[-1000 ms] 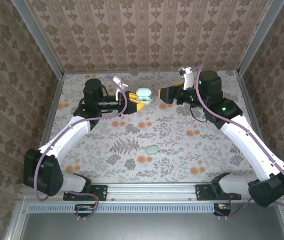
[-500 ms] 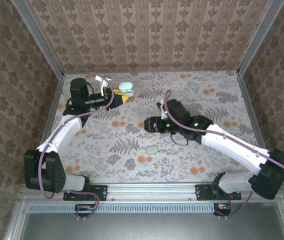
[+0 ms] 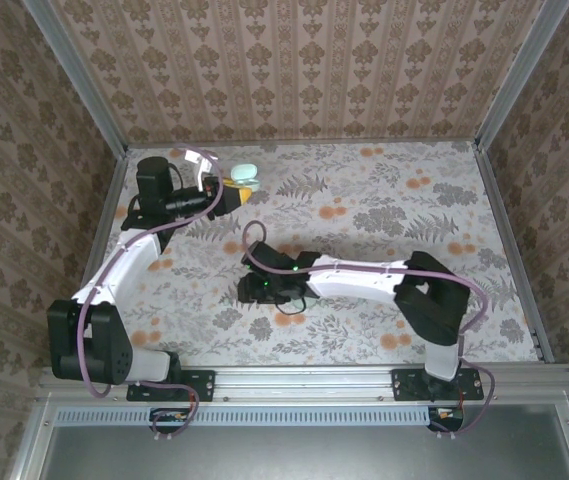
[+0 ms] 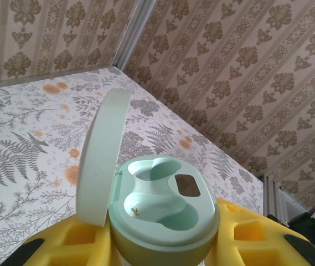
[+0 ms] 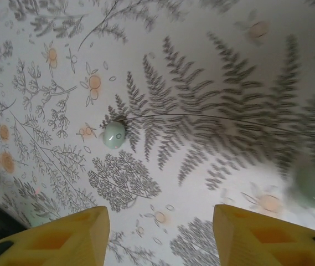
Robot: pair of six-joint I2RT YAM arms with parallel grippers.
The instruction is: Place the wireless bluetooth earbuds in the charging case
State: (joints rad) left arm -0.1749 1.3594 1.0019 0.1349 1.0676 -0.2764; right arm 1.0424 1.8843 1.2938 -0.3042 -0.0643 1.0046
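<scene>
The mint charging case (image 4: 165, 208) stands open with its lid (image 4: 102, 158) swung up to the left and both wells empty. My left gripper (image 4: 163, 246) is shut on it, a yellow finger (image 4: 257, 235) on each side. In the top view the case (image 3: 245, 172) is held by the left gripper (image 3: 231, 192) at the back left. My right gripper (image 5: 163, 238) hovers open above the table, its jaws wide apart. One mint earbud (image 5: 114, 134) lies ahead of it to the left, and a second, blurred earbud (image 5: 312, 185) lies at the right. From above, the right gripper (image 3: 256, 290) is left of centre.
The floral table cover (image 3: 384, 200) is enclosed by patterned walls (image 3: 294, 70) and metal corner posts (image 3: 84, 80). A metal rail (image 3: 304, 380) runs along the near edge. The right arm (image 3: 364, 278) stretches across the table's middle. A thin dark strand (image 5: 212, 116) crosses the right wrist view.
The right arm swept from the back right down to left of centre and now covers the earbuds from above. The left arm carried the open case further back and left.
</scene>
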